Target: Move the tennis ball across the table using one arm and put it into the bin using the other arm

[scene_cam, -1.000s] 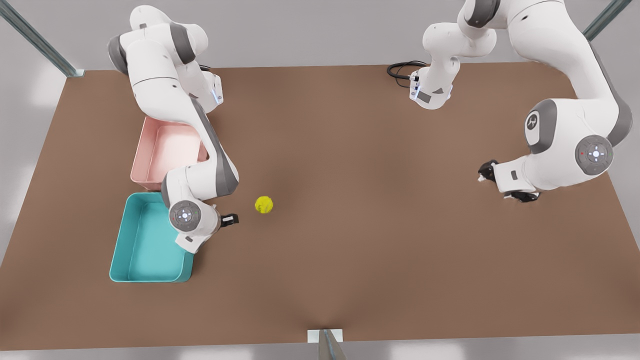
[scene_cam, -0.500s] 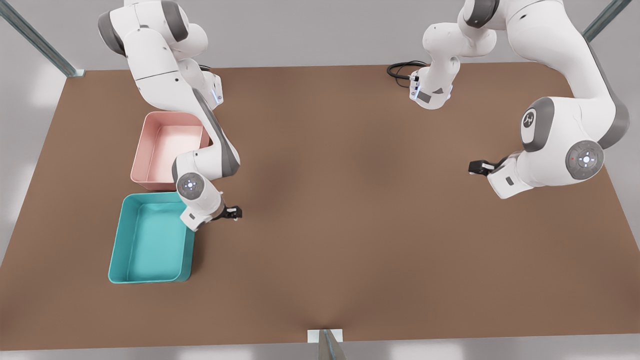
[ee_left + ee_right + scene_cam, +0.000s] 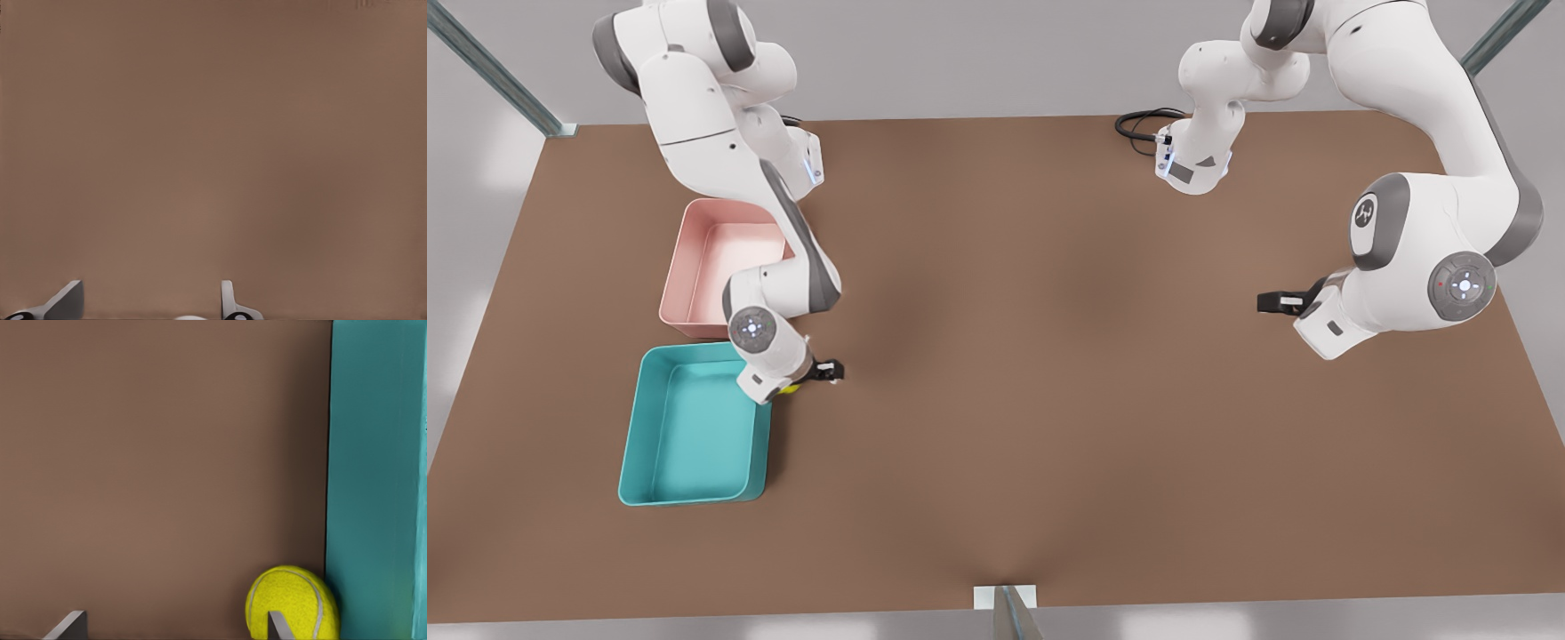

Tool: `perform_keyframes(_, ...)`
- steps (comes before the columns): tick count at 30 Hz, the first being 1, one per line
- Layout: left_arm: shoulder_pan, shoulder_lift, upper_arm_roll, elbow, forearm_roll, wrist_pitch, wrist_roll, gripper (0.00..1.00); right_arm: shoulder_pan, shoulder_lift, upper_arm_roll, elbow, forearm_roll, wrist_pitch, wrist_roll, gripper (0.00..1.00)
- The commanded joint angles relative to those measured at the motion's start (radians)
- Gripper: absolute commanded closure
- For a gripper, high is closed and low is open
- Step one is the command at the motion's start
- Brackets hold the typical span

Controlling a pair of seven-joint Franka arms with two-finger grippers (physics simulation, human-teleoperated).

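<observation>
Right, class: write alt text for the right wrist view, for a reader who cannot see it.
A small yellow-green fuzzy tennis ball rests on the flat brown tabletop, against the outer wall of the teal plastic bin. The right gripper is open, one fingertip in front of the ball, the other well clear of it.

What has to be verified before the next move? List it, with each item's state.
1. Tennis ball inside the bin: not ok. It lies on the table beside the bin's outer wall.
2. Right gripper open for a grasp: ok, fingers apart.
3. Ball centred between the right gripper's fingers: not ok. It sits at one finger, off to the bin side.
4. Ball touching the bin wall: cannot tell.
5. Left gripper out of the way: ok. It waits open over bare table at the front view's right.
</observation>
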Motion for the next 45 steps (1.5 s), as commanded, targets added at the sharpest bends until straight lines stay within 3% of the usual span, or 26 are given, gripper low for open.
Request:
perform_keyframes(1, 0.0, -0.001, 0.0, 0.0, -0.001, -0.004, -0.14, 0.0, -0.011, 0.01, 0.0, 0.011, 0.001, -0.006, -0.61, 0.0)
perform_keyframes(8, -0.001, 0.006, -0.002, -0.002, -0.001, -0.007, -0.148, 0.0, -0.063, 0.059, 0.004, 0.046, 0.001, -0.02, -1.218, 0.0)
perform_keyframes(21, -0.002, 0.005, -0.002, -0.002, 0.001, -0.026, -0.146, 0.0, -0.068, 0.059, 0.021, 0.033, 0.065, -0.058, -1.804, 0.0)
perform_keyframes(45, 0.002, 0.005, -0.002, 0.0, -0.002, -0.049, -0.114, 0.0, -0.12, 0.068, 0.012, -0.059, 0.067, -0.037, -1.813, 0.0)
